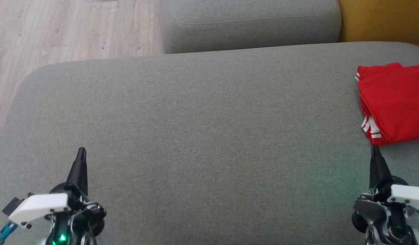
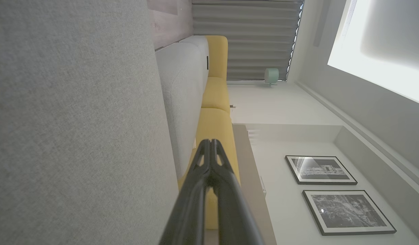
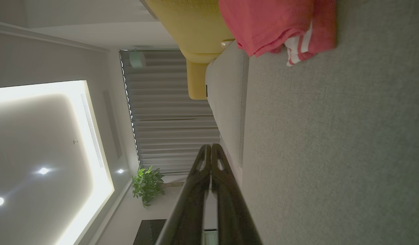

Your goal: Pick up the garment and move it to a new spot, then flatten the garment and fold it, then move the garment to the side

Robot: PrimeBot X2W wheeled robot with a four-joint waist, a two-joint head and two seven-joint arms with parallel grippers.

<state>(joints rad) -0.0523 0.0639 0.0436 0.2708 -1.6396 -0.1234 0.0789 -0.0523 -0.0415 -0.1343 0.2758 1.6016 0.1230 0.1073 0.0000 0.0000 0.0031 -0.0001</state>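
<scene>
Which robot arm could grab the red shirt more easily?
Probably right. The right claw points at the red shirt close by, at the right end of the grey cushion. The left claw is far off at the other end. Both are shut.

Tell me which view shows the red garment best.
Head view: the folded red garment lies on the grey sofa seen from above, white-striped trim clear, right side cropped. The right wrist view catches its near edge, sideways.

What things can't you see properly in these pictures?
Red garment: head view, its right side runs off the picture's edge; right wrist view, the top edge cuts it.
Two framed pictures: left wrist view, too small and grey to tell what they show.
Yellow sofa: head view, cut off at the corner.
</scene>
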